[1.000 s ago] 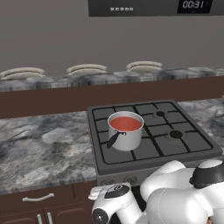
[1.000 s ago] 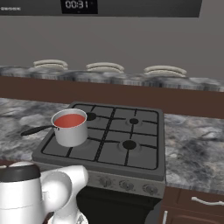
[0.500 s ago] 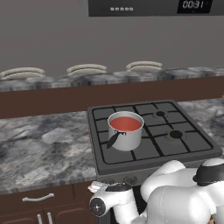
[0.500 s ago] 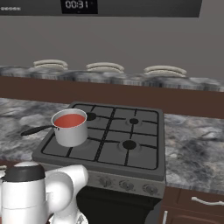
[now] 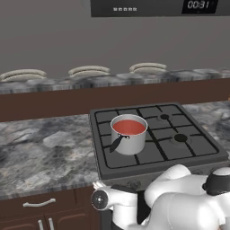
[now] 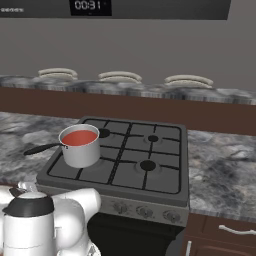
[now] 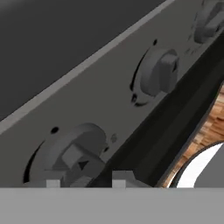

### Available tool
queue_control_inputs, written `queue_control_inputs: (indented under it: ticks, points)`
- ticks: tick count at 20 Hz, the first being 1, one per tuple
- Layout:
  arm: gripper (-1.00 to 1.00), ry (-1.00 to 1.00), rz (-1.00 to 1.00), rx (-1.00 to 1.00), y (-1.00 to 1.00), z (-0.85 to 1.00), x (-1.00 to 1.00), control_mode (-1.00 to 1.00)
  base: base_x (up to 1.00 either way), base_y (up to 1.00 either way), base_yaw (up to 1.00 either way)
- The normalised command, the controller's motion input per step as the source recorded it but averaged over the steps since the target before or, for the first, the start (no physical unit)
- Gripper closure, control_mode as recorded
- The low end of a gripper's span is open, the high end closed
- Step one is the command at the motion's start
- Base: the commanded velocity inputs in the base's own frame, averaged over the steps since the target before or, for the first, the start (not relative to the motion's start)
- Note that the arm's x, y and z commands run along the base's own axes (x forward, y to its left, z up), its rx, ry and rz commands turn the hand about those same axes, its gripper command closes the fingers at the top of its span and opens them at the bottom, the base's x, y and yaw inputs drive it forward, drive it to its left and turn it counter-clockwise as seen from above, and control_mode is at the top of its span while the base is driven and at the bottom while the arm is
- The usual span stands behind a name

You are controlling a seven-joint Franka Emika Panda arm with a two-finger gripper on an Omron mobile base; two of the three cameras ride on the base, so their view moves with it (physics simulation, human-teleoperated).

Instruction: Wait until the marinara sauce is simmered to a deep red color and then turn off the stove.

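The marinara sauce point(image 5: 129, 127) point(image 6: 80, 137) is a smooth red disc inside a small steel saucepan point(image 5: 130, 143) point(image 6: 83, 154) on the front left burner of the stove point(image 5: 191, 146) point(image 6: 150, 172). The pan's black handle points toward the front left. In the hand view, my gripper point(image 7: 85, 180) is pressed up to the stove's front panel. Its two fingertips point(image 7: 120, 177) flank a round grey knob point(image 7: 72, 155) and are open around it. Two further knobs point(image 7: 157, 72) run along the panel toward the upper right.
Grey marbled countertop point(image 5: 45, 148) point(image 6: 225, 175) lies on both sides of the stove. Pale stool backs show behind the raised back ledge. A dark appliance with a clock point(image 5: 197, 5) hangs above. Drawer handles point(image 5: 39, 203) point(image 6: 237, 230) are below the counter.
The arm's white wrist has shifted slightly in front of the stove panel. The saucepan and the sauce look the same.
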Motion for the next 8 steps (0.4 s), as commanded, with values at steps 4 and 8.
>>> queue_control_inputs:
  ticks: [4, 8]
  points:
    - [1.00, -0.09, -0.27, 0.43, -0.48, -0.28, 0.00, -1.00, 0.00, 0.00, 0.00]
    - [1.00, -0.20, -0.30, 0.38, -0.77, -0.41, 0.00, -1.00, 0.00, 0.00, 0.00]
